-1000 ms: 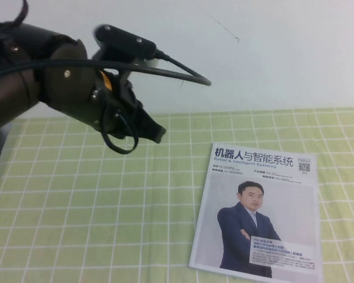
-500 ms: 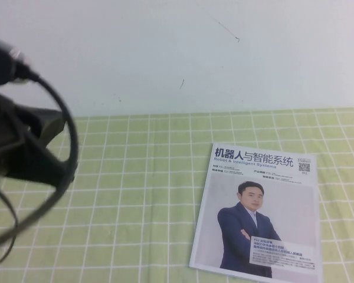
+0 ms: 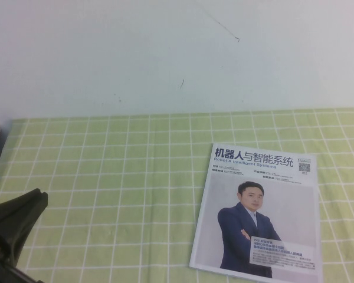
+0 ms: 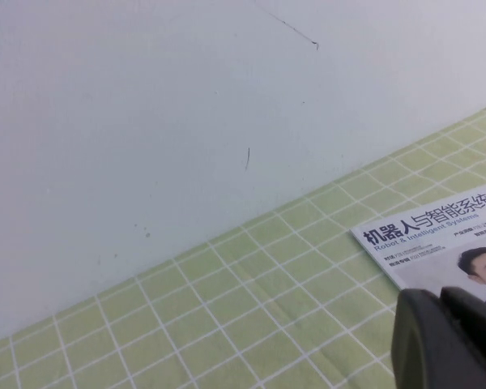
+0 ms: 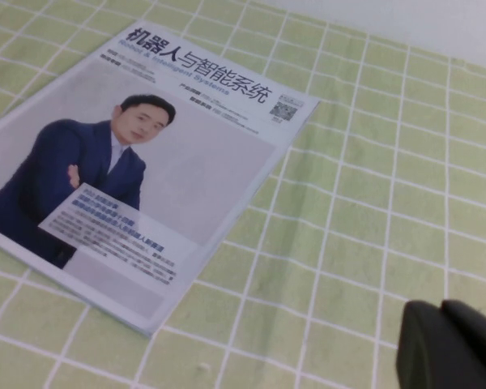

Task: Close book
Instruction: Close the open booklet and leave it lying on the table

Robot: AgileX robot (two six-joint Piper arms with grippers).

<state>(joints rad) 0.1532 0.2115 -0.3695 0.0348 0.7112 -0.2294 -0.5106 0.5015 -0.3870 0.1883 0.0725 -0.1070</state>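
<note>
Book (image 3: 256, 212) lies front-to-back, title toward table's (image 3: 106, 177) far edge. Left gripper (image 3: 29, 209) near-left corner, right gripper (image 5: 442, 312) by book; both pinched together.

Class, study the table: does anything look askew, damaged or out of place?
Nothing serious. The book lies closed and flat on the checked cloth, only turned slightly against its grid. The left gripper is shut, at the robot's left, clear of the book; the right gripper, shut, is over cloth beside it.
</note>
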